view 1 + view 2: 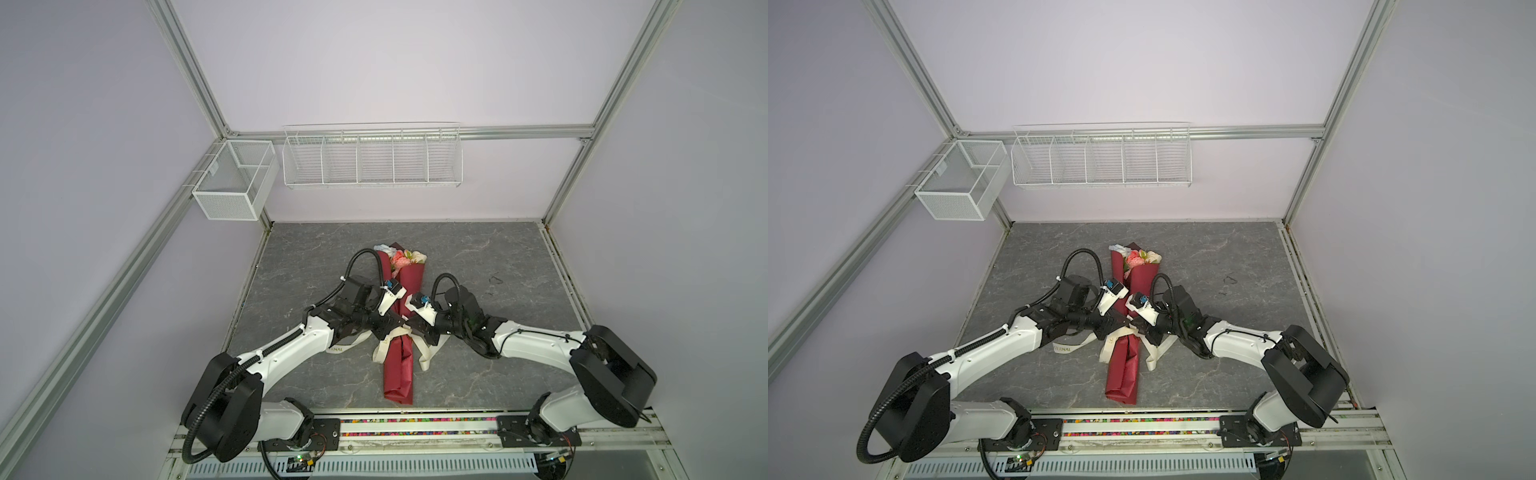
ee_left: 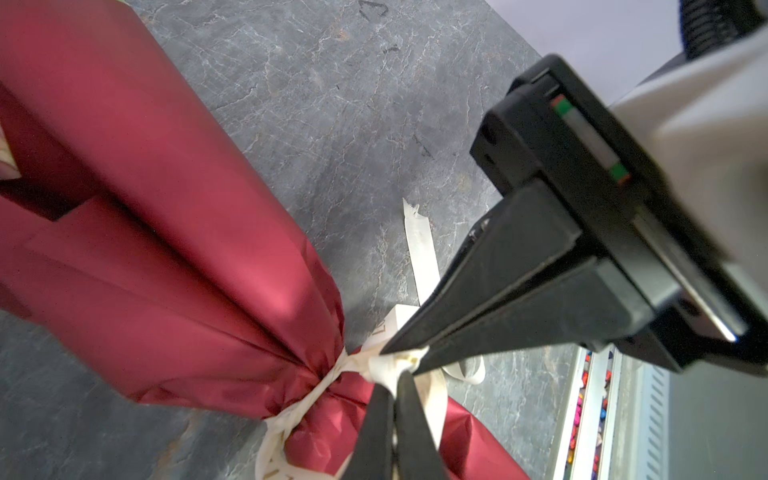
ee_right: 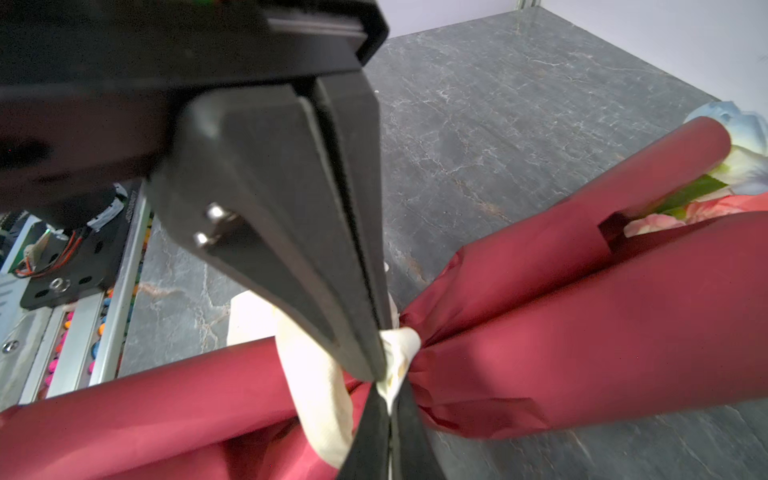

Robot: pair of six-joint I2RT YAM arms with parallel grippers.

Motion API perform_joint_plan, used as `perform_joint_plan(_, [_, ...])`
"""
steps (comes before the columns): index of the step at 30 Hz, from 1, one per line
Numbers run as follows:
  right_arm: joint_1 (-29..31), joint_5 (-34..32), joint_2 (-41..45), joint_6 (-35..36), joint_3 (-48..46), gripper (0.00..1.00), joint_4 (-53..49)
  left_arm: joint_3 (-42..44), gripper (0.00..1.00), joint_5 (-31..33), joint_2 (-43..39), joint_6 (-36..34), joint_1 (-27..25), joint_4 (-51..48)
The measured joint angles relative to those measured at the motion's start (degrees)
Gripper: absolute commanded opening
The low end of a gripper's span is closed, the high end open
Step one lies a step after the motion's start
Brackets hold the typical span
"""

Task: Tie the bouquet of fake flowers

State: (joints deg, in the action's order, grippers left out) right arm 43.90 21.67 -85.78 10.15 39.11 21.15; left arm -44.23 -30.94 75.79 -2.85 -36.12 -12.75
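The bouquet of fake flowers (image 1: 400,370) (image 1: 1123,370) lies lengthwise in dark-red paper on the grey table, with pink and cream blooms (image 1: 402,258) at its far end. A cream printed ribbon (image 1: 381,350) (image 2: 374,365) (image 3: 402,343) cinches its waist, and loose tails lie on both sides. Both grippers meet at the ribbon's knot. My left gripper (image 1: 398,328) (image 2: 392,380) (image 3: 380,368) is shut on the ribbon at the knot. Tip to tip with it, my right gripper (image 1: 410,325) (image 2: 401,353) (image 3: 390,395) is shut on the ribbon too.
A white wire rack (image 1: 372,160) hangs on the back frame and a mesh box (image 1: 232,178) on the left frame. Along the table's near edge runs a rail with coloured beads (image 1: 415,428). Small dark marks (image 1: 494,279) lie on the table right of the bouquet.
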Motion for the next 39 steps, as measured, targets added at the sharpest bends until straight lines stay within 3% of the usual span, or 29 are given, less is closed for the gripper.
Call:
perform_joint_plan(4, [-0.09,-1.7,0.24,-1.79,0.0,0.06,0.33,0.46,0.5,1.73,-2.58,2.49,0.0,-0.83])
perform_joint_plan(6, [-0.11,-2.54,0.37,-2.86,0.0,0.06,0.31,1.33,0.71,3.21,-5.25,4.42,0.0,-1.4])
perform_joint_plan(7, [-0.15,-3.19,0.44,-3.54,0.0,0.06,0.28,2.16,0.76,4.17,-7.04,5.49,0.0,-1.6])
perform_joint_plan(13, [-0.22,-6.58,0.59,-7.39,0.0,0.06,0.11,7.17,0.64,8.96,-15.52,16.13,-0.04,-5.44])
perform_joint_plan(20, [-0.22,-9.11,0.59,-9.66,0.02,0.06,-0.92,13.4,0.58,10.19,-17.31,26.47,-0.87,-7.1])
perform_joint_plan(26, [-0.22,-11.3,0.59,-10.6,0.11,0.06,-1.73,13.53,0.33,9.27,-13.64,28.92,-1.4,-6.32])
perform_joint_plan(32, [-0.24,-12.9,0.59,-11.26,0.2,0.06,-2.73,13.49,0.25,7.41,-11.3,29.73,-1.46,-5.49])
perform_joint_plan(39, [-0.26,-13.88,0.59,-12.02,0.55,0.06,-4.26,13.49,0.03,7.08,-11.76,29.97,-1.46,-4.17])
